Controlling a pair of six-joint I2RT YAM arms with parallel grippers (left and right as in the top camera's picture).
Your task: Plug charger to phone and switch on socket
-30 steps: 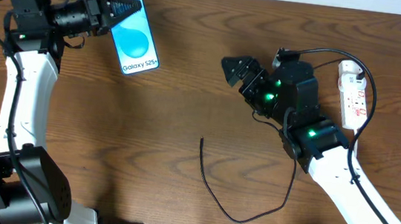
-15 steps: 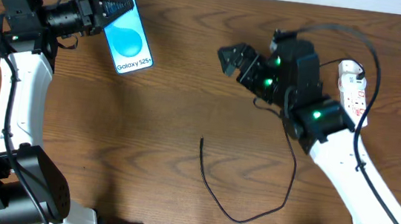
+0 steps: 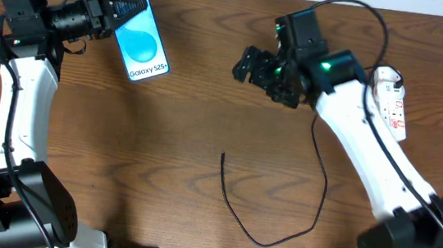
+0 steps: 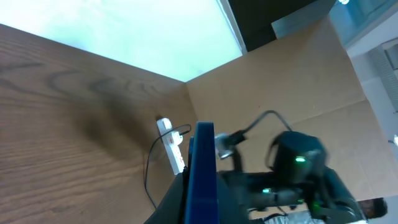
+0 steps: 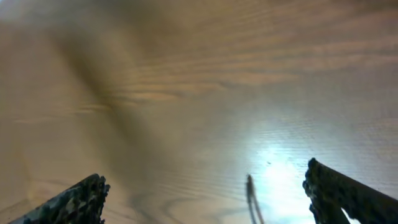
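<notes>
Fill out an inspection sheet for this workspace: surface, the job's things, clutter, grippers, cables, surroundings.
Surface: brown wooden table, bare in the middle.
Job's things: phone top left, screen lit and facing up; charger lying on the table, its tip free and not in the phone; socket at the right edge.
Clutter: nothing seen.
Grippers: left gripper shut on the phone's end; right gripper empty, fingers wide apart over bare wood.
Cables: charger loops from mid-table toward the right arm, where its far end is hidden.
Surroundings: cardboard panel beyond the table.
</notes>
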